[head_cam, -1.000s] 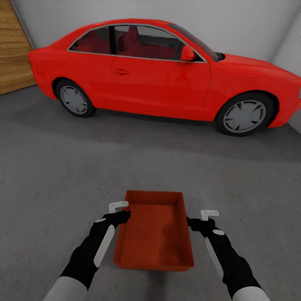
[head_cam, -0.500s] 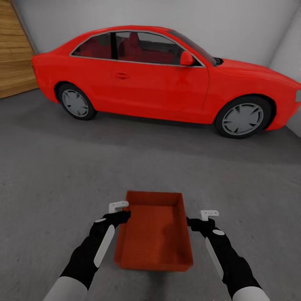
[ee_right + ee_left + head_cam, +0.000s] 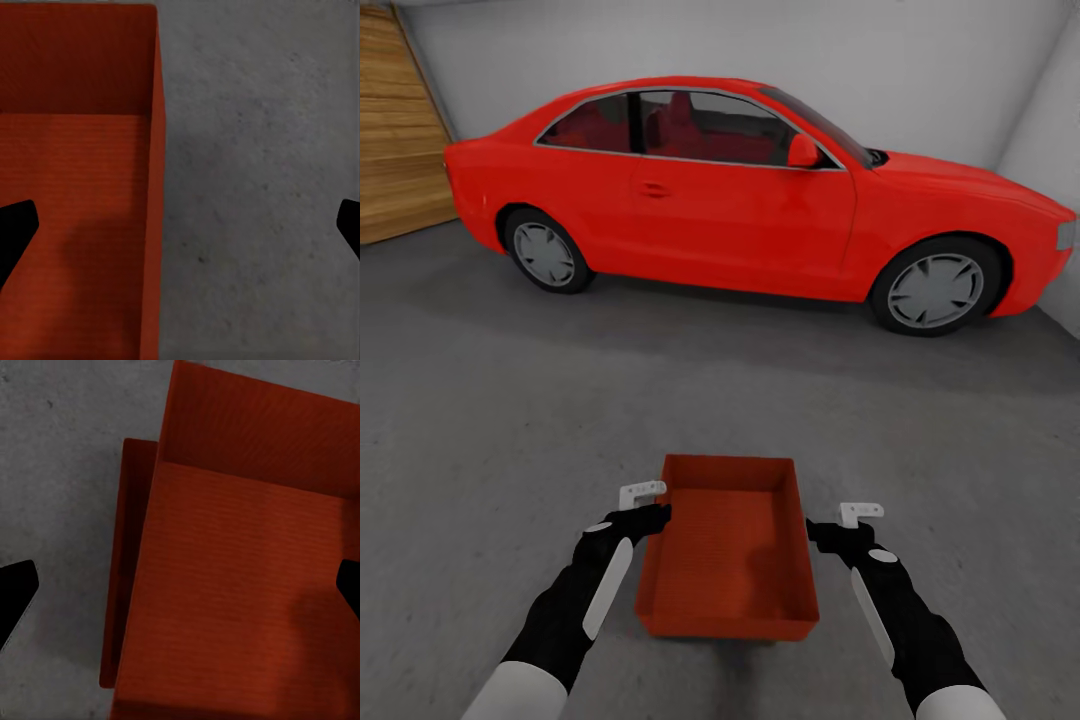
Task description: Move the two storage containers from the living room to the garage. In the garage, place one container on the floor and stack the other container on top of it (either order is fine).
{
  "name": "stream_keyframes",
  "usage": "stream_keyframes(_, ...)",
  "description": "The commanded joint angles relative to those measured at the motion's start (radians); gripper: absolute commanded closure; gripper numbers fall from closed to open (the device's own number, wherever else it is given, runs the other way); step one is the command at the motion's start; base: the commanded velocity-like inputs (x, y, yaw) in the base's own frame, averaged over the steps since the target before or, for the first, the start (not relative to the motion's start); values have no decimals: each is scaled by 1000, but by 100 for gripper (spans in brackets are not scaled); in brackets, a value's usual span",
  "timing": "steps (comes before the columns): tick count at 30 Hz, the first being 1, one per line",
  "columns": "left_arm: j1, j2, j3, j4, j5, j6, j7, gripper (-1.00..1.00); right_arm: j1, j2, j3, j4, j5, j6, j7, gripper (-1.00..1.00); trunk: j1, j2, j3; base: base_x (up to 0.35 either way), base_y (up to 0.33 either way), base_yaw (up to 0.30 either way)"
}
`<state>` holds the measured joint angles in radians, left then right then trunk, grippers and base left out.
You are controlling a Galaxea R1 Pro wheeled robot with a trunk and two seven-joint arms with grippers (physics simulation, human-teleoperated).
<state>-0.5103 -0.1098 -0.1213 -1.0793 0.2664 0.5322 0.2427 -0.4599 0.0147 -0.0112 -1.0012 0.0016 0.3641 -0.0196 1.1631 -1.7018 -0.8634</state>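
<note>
An orange-red storage container (image 3: 728, 548) sits between the two pincers, open side up, its ribbed bottom showing, over the dark grey concrete floor (image 3: 490, 420) of the garage. The left pincer (image 3: 647, 508) stands at the container's left long wall, and the right pincer (image 3: 838, 520) at its right long wall; each has a white finger raised beside the rim and a black part reaching toward the wall. From the left wrist camera the black fingertips (image 3: 13, 598) are spread wide, one over the floor and the other over the container's inside (image 3: 240, 585), so the wall lies between them without being pinched. The right wrist camera shows the same spread: one fingertip (image 3: 15, 229) over the container's bottom (image 3: 75, 195), the other over bare concrete (image 3: 255, 187) (the wall again runs between). Whether the container rests on the floor or hangs just above it cannot be told. Well beyond both pincers stands a red two-door car (image 3: 760, 195) side-on against the white wall (image 3: 920, 70), with a wooden plank door (image 3: 395, 130) further off on the left pincer's side.
</note>
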Motion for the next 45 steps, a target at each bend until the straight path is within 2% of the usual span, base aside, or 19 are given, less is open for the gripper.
stream_keyframes(1, 0, 1, -2, -2, 11, 3, 9, -100, 0, 1, -1, -1, 0, 6, -2, -100, 0, 0, 1, -2, 0, 0)
stream_keyframes(6, 0, -2, -1, -2, 11, 3, 9, -100, 0, 1, -1, -1, 0, 6, -2, -100, 0, 0, 9, 0, 0, 0)
stream_keyframes(45, 0, -7, -3, -1, 11, -1, 13, -100, 0, 1, -1, 27, 0, 6, -4, -100, -150, 273, 192, 0, 0, 0)
